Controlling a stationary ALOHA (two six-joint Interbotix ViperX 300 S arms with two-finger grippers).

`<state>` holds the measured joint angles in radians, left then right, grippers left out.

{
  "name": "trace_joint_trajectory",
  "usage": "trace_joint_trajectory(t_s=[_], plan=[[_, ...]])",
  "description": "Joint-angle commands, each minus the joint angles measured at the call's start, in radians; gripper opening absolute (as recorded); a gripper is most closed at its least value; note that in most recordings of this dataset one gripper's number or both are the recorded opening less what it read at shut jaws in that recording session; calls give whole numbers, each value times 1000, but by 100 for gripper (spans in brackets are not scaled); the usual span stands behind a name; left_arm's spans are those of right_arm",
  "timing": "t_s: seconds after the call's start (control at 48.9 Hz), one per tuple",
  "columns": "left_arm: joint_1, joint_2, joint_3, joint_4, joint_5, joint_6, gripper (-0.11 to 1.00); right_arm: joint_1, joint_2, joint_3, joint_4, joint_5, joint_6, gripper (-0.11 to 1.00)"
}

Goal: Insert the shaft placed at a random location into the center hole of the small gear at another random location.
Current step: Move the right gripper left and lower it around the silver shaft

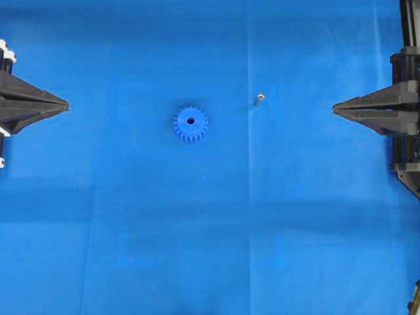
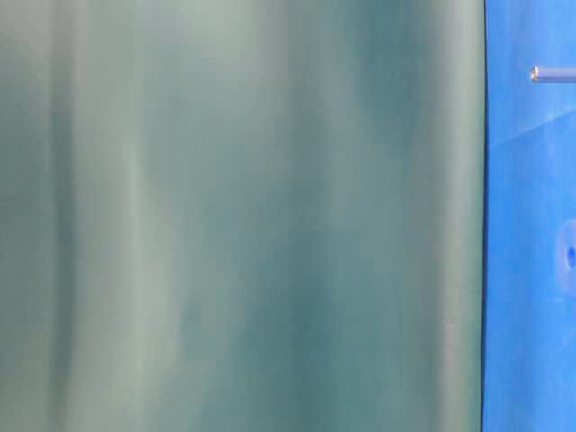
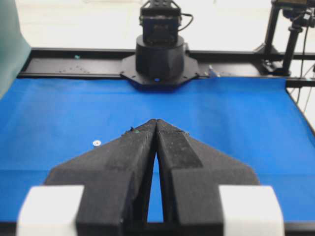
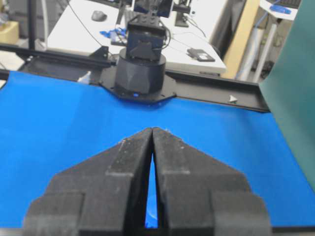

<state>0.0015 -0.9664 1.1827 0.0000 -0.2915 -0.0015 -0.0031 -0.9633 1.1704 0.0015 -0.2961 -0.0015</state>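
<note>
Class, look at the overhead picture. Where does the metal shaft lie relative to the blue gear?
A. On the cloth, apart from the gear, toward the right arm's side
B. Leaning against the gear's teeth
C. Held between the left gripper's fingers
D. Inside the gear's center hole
A: the shaft rests on the blue cloth, clear of the small gear, up and right of it; the center hole shows dark and empty.

Covered the whole work surface: a bright blue cloth (image 1: 197,230), creased in faint straight fold lines. Stood along one edge of it: a plain grey-green backdrop (image 2: 243,216), filling most of the table-level view. Lay beyond the cloth in the right wrist view: a white desk (image 4: 88,29) strewn with cables and a dark mouse (image 4: 99,15).
</note>
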Motion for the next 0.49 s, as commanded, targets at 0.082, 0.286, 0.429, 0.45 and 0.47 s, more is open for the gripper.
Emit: trace_joint_trajectory(t_s=[0.082,0.286,0.429,0.45,0.47], plan=[[-5,-6,-12,3,28,-12,0,-15,14,-15,0,5,-6,-4],[-2,-25,-8,3,32,-12,0,-64,40,-9,9,2,3,-6],[11,-31,-3,3,34,-12,0,-114,77,-3,12,-2,3,-6],[11,-31,-3,2,34,-12,0,-118,83,-2,14,-2,3,-5],[14,-31,-5,2,34,-12,0,-126,94,0,14,-5,3,-5]])
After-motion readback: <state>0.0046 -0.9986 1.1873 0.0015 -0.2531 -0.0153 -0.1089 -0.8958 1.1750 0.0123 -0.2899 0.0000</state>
